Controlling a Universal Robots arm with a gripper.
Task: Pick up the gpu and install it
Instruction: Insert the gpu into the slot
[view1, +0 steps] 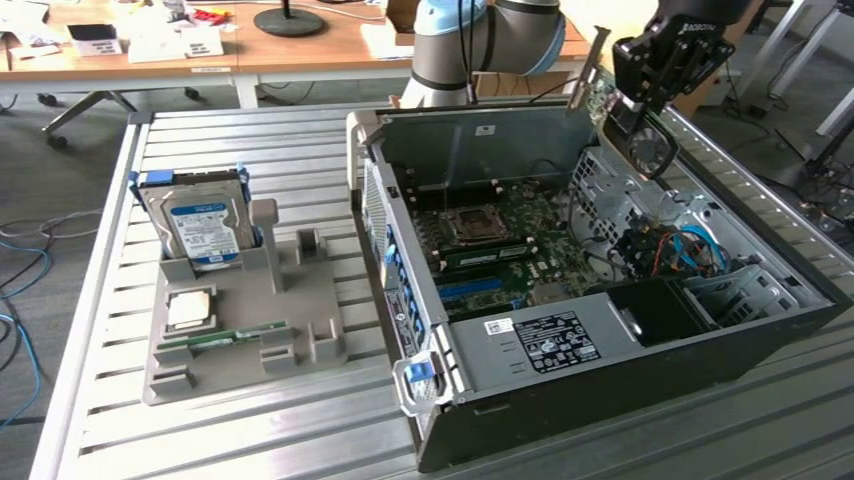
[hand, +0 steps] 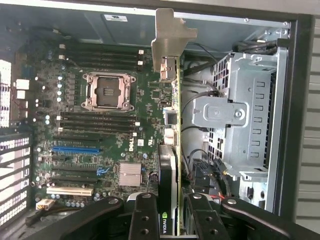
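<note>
I hold the gpu (view1: 646, 148) on edge in my gripper (view1: 638, 118), jaws narrowed onto its cooler end. In the exterior view I hang at about one o'clock, over the far corner of the open computer case (view1: 747, 330), with the card well clear of the motherboard (view1: 501, 245). In the wrist view its silver bracket (hand: 169, 40) points away from me, and the CPU socket (hand: 107, 90) lies on the board beneath. The hard drive (view1: 200, 225) stands in a grey holder (view1: 314, 300) at nine o'clock.
</note>
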